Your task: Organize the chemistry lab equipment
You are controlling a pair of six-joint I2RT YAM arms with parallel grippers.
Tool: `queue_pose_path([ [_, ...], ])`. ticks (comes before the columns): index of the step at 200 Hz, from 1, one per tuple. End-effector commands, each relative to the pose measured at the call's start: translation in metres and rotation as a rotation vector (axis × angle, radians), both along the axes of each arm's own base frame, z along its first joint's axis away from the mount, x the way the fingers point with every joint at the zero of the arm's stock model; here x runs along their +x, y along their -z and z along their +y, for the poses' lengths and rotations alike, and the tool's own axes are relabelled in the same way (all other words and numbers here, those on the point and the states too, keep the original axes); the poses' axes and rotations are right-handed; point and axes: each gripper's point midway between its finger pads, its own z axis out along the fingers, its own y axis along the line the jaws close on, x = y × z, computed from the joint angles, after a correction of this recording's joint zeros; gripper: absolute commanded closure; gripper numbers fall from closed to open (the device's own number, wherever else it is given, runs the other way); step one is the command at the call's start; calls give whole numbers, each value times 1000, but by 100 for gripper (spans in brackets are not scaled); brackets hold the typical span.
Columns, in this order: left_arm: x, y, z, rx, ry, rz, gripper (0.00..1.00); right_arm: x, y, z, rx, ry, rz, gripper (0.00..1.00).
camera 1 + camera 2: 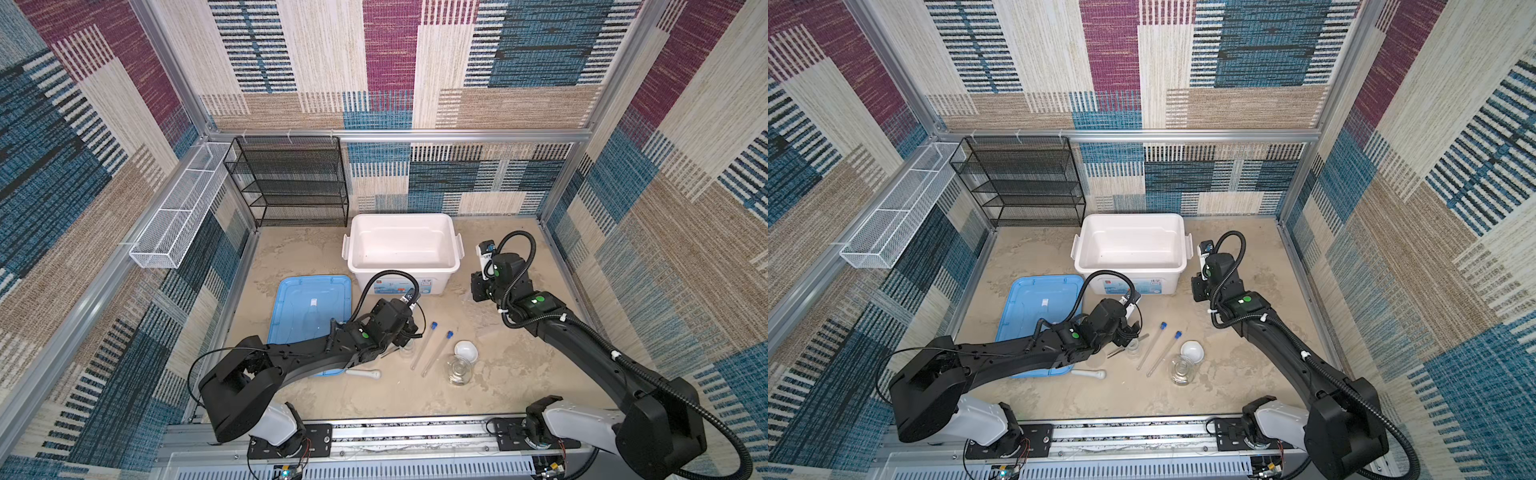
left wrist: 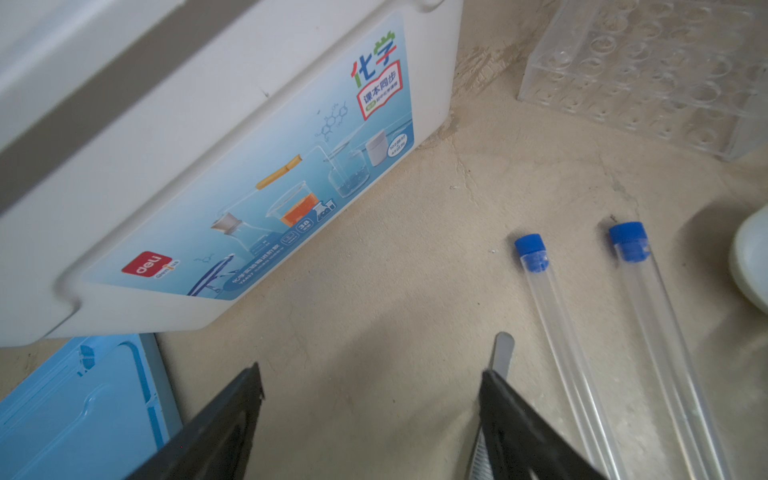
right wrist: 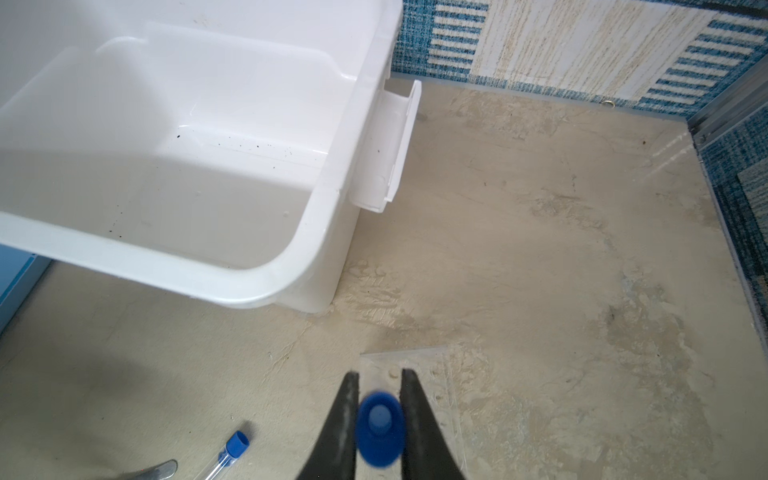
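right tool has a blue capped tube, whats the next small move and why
Probably ease the right tool down so the tube enters a hole of the clear rack. The tool is shut on the tube, cap toward the wrist camera, and a corner of the rack shows just past its tips.

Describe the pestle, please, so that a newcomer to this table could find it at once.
Start at the open white bin; the blue lid lies flat beside it. Just off the lid's near corner lies the pestle: a short, solid white rod, unlike the long clear blue-capped test tubes nearby.
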Motion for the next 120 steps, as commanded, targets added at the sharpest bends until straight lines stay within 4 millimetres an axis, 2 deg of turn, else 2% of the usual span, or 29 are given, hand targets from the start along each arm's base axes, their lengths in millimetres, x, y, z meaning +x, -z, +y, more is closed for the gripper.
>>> queue_pose_path([
  [1, 0, -1, 1, -11, -10, 3, 16, -2, 1, 1, 5, -5, 6, 83],
  [120, -1, 1, 2, -7, -12, 5, 16, 0, 16, 1, -11, -8, 32, 81],
])
